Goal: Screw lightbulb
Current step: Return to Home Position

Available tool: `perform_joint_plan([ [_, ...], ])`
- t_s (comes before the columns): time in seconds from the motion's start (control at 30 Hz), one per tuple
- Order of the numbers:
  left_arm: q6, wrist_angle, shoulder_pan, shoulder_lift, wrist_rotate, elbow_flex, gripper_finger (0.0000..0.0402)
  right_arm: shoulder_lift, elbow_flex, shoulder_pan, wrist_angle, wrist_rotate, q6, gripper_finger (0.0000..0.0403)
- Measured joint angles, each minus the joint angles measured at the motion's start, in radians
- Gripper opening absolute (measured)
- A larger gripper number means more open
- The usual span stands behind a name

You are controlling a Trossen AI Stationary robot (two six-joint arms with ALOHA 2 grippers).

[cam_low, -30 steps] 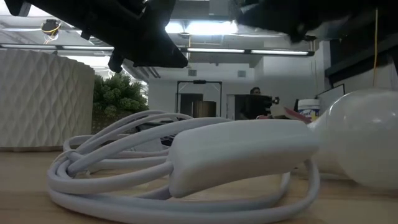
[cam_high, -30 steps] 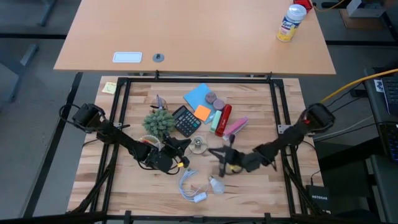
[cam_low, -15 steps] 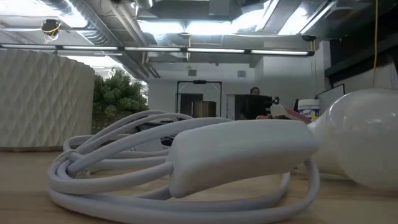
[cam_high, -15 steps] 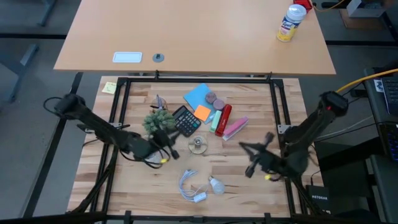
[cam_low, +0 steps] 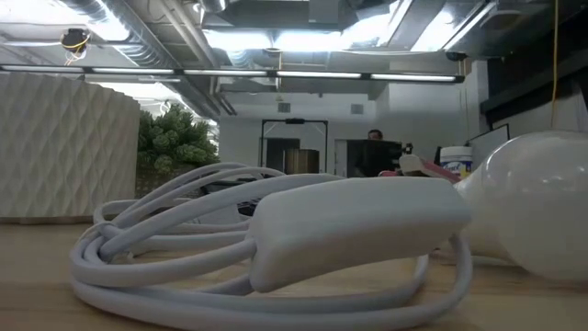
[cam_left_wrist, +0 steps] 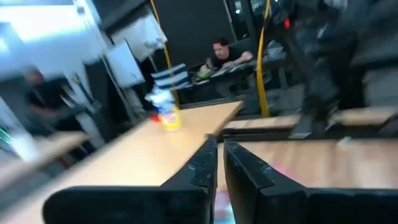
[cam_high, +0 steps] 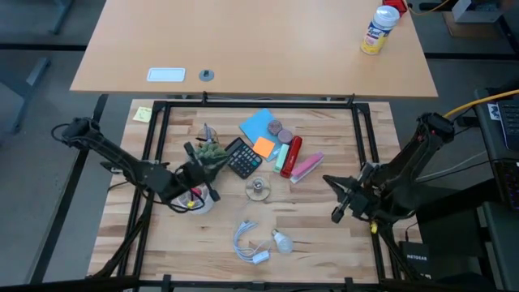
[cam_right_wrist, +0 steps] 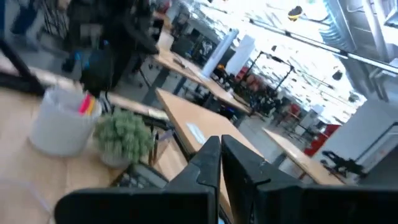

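The lightbulb [cam_high: 282, 241] is small, white and rounded. It lies on its side on the wooden table near the front edge, and it fills the right of the low view [cam_low: 537, 207]. My left gripper [cam_high: 197, 162] is shut and empty, left of the table's middle, by the green plant [cam_high: 209, 156]. Its fingers [cam_left_wrist: 219, 163] point level toward the room. My right gripper [cam_high: 331, 199] is shut and empty near the table's right side, well away from the bulb. Its fingers also show in the right wrist view [cam_right_wrist: 221, 163].
A coiled white cable [cam_high: 247, 243] lies next to the bulb. A round greyish disc [cam_high: 258, 189] sits mid-table. Behind it are a black calculator [cam_high: 242, 157], a red tube [cam_high: 292, 153], notes and small items. A white cup [cam_high: 199, 199] stands under my left arm.
Both arms have drawn back from the table's middle and left the low view. My left gripper has gone toward the left edge, my right gripper toward the right edge, and both are about level. The bulb and cable have not moved.
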Motion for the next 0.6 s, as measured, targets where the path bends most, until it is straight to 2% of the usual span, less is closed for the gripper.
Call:
perform_joint_plan([
  [0.07,0.125,0.014,0.017,-0.004,0.002,0.0,0.0021,-0.037,0.0,0.0,0.041,-0.02,-0.022,0.0021],
  [0.13,0.185,0.012,0.032,-0.025,0.001,0.0,0.0021,-0.089,0.0,0.0,0.062,-0.013,-0.016,0.0021],
  [0.23,0.194,-0.044,0.07,-0.085,0.008,0.0,0.0021,-0.184,0.0,-0.001,0.046,-0.012,0.032,0.0021],
  [0.3,0.148,-0.154,0.102,-0.144,0.054,0.0,0.0021,-0.248,0.0,-0.001,-0.007,-0.04,0.071,0.0021],
  [0.4,-0.015,-0.402,0.179,-0.25,0.225,0.0,0.0021,-0.341,0.0,-0.001,-0.194,-0.141,0.191,0.0021],
  [0.5,-0.207,-0.65,0.275,-0.35,0.457,0.0,0.0021,-0.438,0.0,-0.002,-0.489,-0.315,0.391,0.0021],
  [0.6,-0.329,-0.758,0.351,-0.426,0.586,-0.024,0.0021,-0.529,0.0,-0.011,-0.744,-0.482,0.59,0.0021],
])
